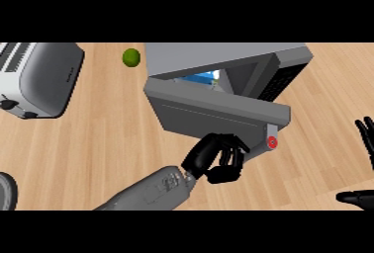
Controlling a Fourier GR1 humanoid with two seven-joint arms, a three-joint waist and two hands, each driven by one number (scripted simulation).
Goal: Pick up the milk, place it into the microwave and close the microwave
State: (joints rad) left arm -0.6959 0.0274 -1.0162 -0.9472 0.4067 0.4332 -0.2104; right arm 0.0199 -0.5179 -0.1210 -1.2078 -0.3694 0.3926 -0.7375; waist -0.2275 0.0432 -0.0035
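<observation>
Left robot hand (216, 159) curled, empty, against microwave door (211, 111); milk (207, 78) inside. Risk: knuckles slide off the door edge, leaving it ajar. Right robot hand (365, 136) open, idle.

One light wooden bench (95, 148) fills the view. On it stands one grey box-shaped microwave (241, 57), which has one grey door (211, 111) and one small round red button (272, 142) on that door. One blue and white milk carton (201, 78) shows inside, partly hidden. There is one small round green fruit (131, 57) and one silver metal toaster (40, 79). One grey rounded object (4, 190) is cut off at the edge, unidentifiable. Two black robot hands appear: the left robot hand (215, 158) and the right robot hand (364, 136). One grey forearm (153, 190) shows.
</observation>
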